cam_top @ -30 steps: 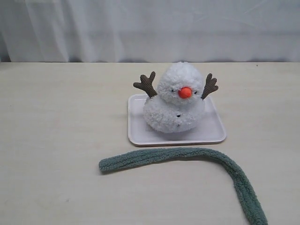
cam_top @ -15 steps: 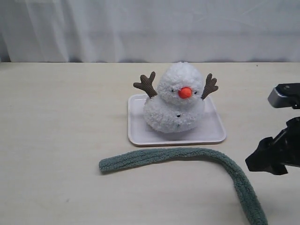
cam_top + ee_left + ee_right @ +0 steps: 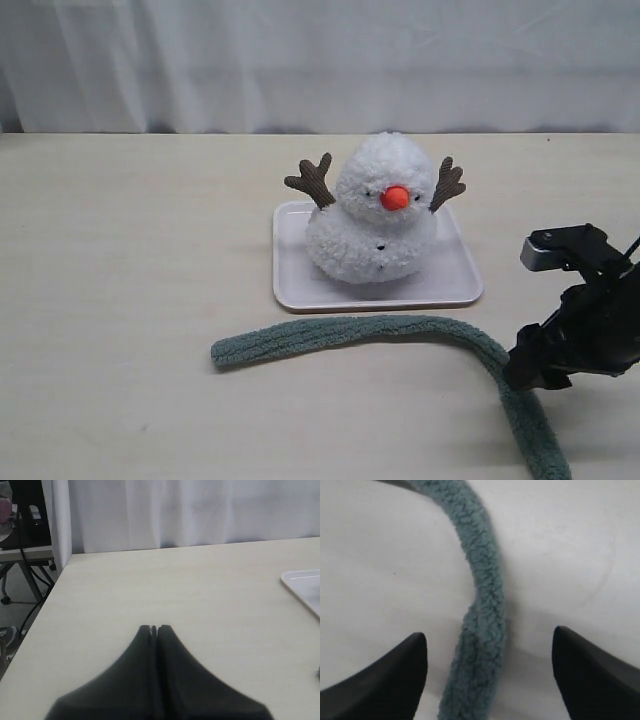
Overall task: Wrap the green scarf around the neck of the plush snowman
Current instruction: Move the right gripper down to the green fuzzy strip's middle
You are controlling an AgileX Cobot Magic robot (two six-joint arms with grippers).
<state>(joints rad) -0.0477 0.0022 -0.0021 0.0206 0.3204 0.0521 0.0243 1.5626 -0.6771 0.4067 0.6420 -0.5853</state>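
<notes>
The snowman [image 3: 372, 215] sits on a tray [image 3: 455, 290] near the middle of the table [image 3: 120, 300], with a curtain [image 3: 320, 60] behind. The scarf [image 3: 350, 333] lies just in front of the tray (its right part bends toward the near edge), between the right gripper's [image 3: 488, 634] spread fingers.

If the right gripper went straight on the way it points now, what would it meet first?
Most likely the green scarf, centred between the open fingers of the right gripper; depth unclear.
</notes>
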